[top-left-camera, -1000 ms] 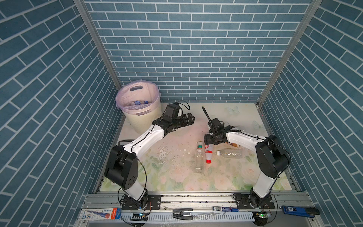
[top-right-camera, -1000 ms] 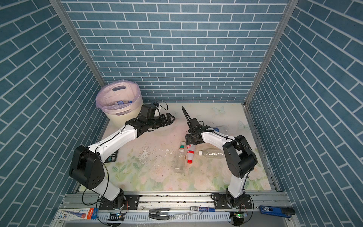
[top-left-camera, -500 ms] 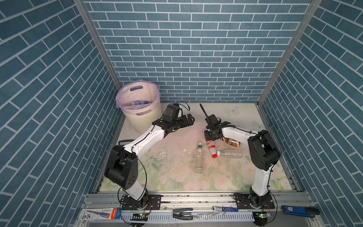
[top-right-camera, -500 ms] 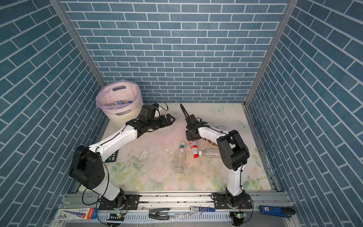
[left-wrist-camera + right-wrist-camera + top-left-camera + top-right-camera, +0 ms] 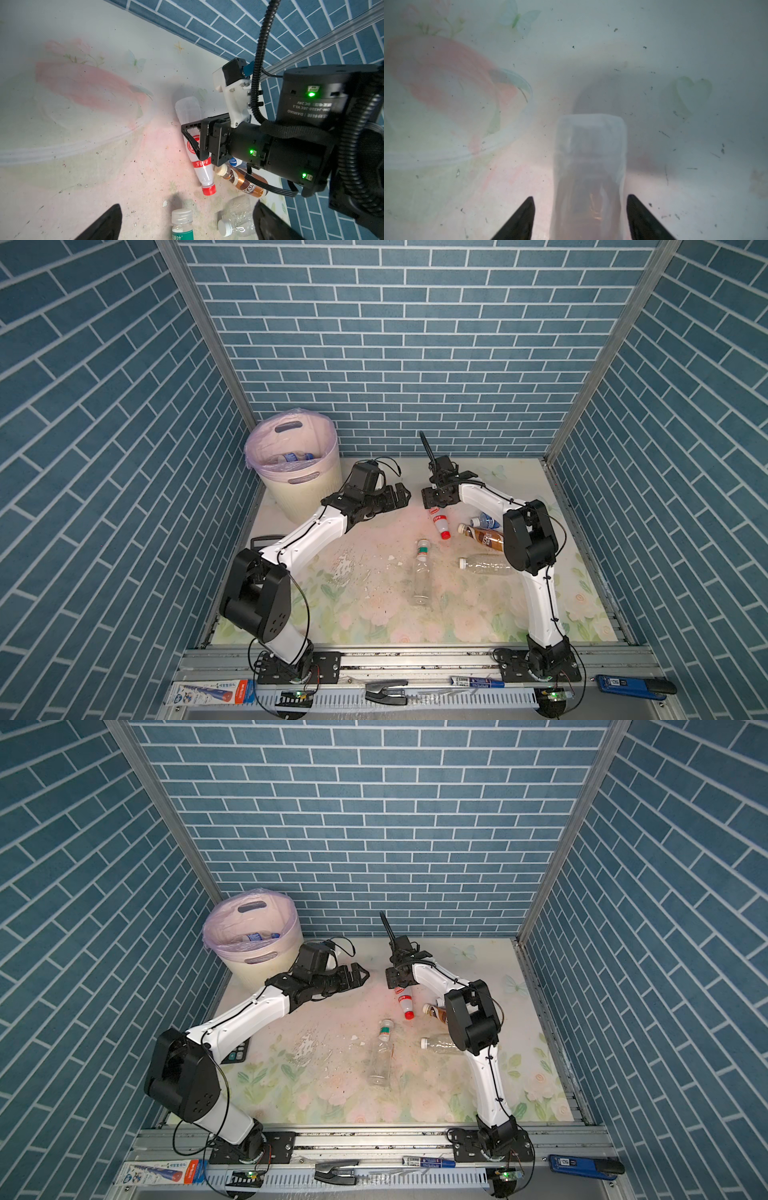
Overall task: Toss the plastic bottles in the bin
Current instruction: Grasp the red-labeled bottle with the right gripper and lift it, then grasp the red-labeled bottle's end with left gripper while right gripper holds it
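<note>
One red-capped bottle (image 5: 589, 166) between the parted right fingers (image 5: 520, 220).

Overhead stereo pair, close wrist views

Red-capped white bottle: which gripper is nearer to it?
Right. The right gripper straddles the base end of the red-capped bottle, jaws open; the left gripper hovers open, apart, toward the bin.

- The bin (image 5: 299, 493), cream, ribbed and pink-lined, stands upright at the worktop's far left corner in both top views. A blue-labelled bottle (image 5: 293, 457) lies inside.
- The white red-capped bottle (image 5: 439, 523) lies right of centre, cap toward lower right.
- The brown-labelled bottle (image 5: 484, 536) and a second blue-labelled bottle (image 5: 486, 524) lie just right of it.
- The green-labelled clear bottle (image 5: 422, 576) lies at centre, cap pointing up-frame.
- The plain clear bottle (image 5: 486, 566) lies to its right, white cap pointing left.
</note>
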{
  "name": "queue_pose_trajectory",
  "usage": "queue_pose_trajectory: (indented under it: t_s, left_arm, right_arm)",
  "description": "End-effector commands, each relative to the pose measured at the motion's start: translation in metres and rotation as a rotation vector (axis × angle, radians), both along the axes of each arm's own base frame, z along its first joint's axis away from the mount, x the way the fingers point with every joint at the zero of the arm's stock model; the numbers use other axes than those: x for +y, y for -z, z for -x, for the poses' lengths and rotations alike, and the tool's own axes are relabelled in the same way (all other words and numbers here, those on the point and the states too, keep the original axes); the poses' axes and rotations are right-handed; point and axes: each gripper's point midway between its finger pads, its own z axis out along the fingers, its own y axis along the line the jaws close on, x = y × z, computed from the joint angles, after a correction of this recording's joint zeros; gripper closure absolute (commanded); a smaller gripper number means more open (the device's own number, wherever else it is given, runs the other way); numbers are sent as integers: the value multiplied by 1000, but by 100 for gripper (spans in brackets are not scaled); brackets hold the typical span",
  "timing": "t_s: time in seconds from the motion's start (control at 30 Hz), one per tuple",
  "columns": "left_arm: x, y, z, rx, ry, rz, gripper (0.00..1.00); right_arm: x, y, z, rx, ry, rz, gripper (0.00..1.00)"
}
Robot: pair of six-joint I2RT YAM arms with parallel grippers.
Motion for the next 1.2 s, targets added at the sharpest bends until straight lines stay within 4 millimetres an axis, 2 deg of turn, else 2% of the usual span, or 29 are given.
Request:
queue_pose_trajectory:
  t_s: [0.0,0.03,0.13,0.33,0.53,0.67,0.77,1.0,1.17]
  left_arm:
    - [7,-1,3,-9,-6,-14,1]
    - [6,-2,2,-10,-4,-12,1]
    - [3,0,0,-3,-2,1,1]
    - [-3,5,-2,14,0,27,1]
    - [-2,8,0,26,-5,36,1]
    - [-1,11,2,35,-10,37,1]
    - [0,10,3,36,-12,39,1]
    - [-5,15,3,71,-5,60,1]
    - [-12,20,-3,110,-7,119,1]
  right_arm:
    - [1,-20,7,-4,-34,-18,24]
    - [-1,-27,11,-14,-30,-33,21]
    - [-9,-25,27,-10,-19,-45,14]
    - [-22,-6,57,25,6,-64,14]
    - [-21,21,80,83,0,-83,23]
    - [-20,32,83,95,0,-63,32]
    - [-23,36,83,97,7,-48,45]
    - [-21,29,85,86,1,-59,68]
    - [-17,19,87,73,-14,-73,72]
